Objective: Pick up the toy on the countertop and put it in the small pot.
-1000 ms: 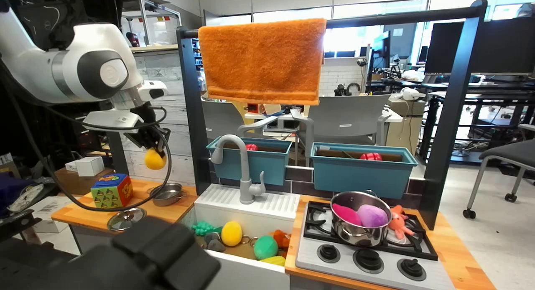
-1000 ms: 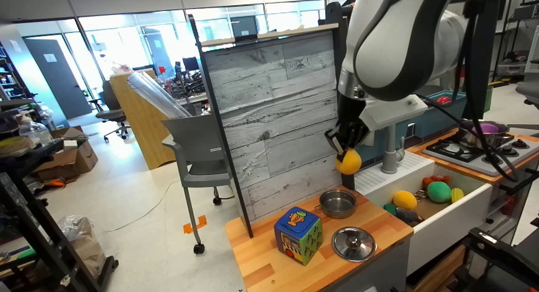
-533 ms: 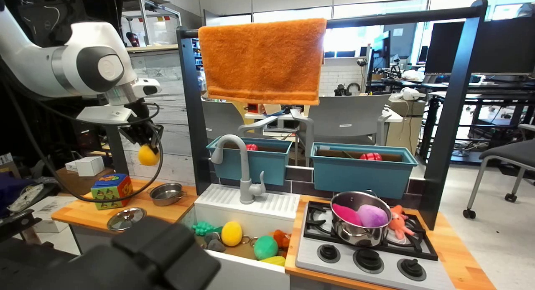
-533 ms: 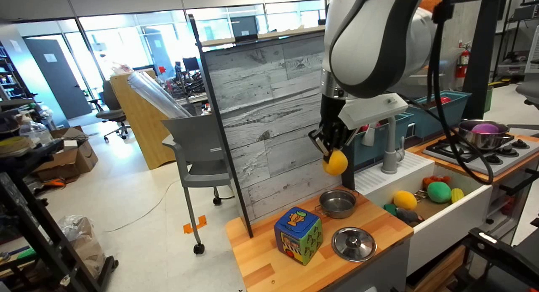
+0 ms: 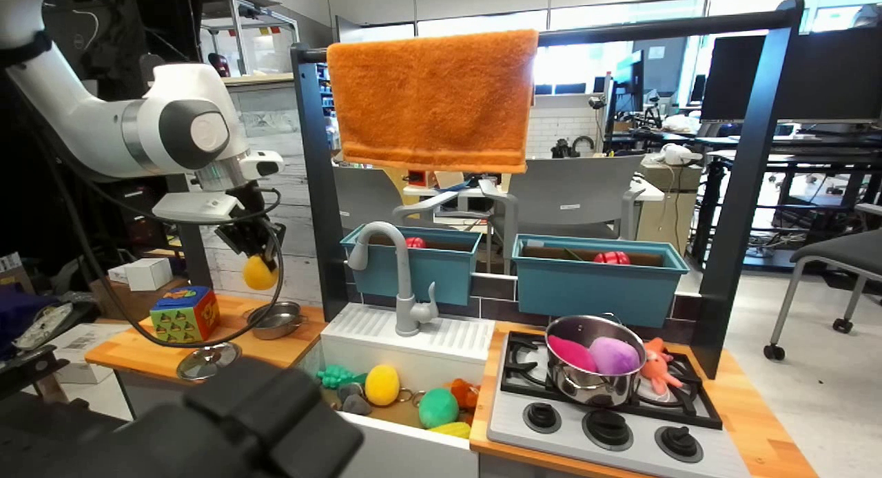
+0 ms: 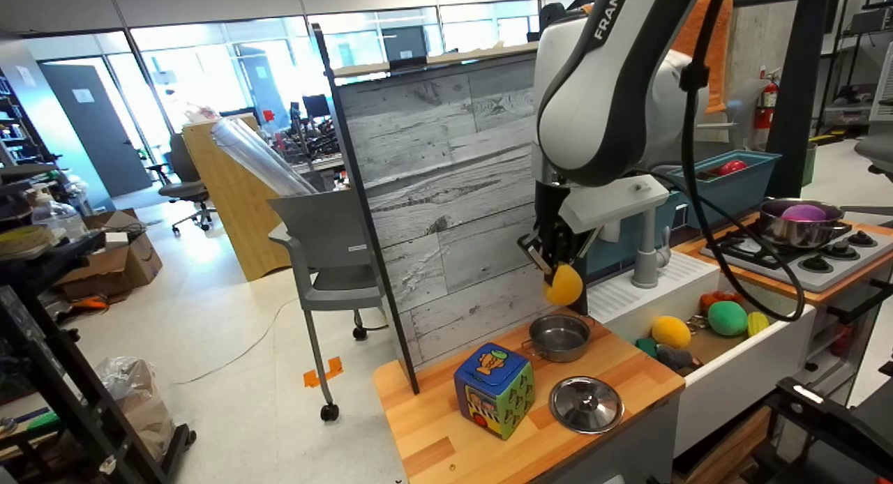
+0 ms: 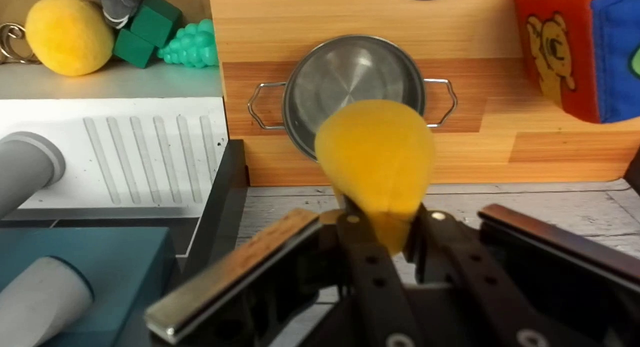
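The yellow-orange rounded toy (image 7: 377,152) is squeezed at its narrow end between the fingertips of my gripper (image 7: 384,217). It hangs down from the gripper, and both exterior views show the toy (image 5: 260,273) (image 6: 564,286) held in the air. The small silvery-grey pot (image 7: 355,72) stands open on the wooden countertop with a wire handle on each side. The pot also shows in both exterior views (image 5: 277,321) (image 6: 559,337), below the toy. In the wrist view the toy covers the pot's lower right rim. The toy is apart from the pot.
A multicoloured cube (image 6: 494,390) and a metal lid (image 6: 586,404) lie on the countertop near the pot. A grey plank wall (image 6: 453,191) stands behind it. The sink (image 6: 725,400) with several toys and a grey faucet (image 5: 405,285) are beside it.
The arm, with the toy in the gripper, first shifts sideways and then comes back partway and lower. The toy is now nearer the pot's height. Pot, lid and cube have not moved.
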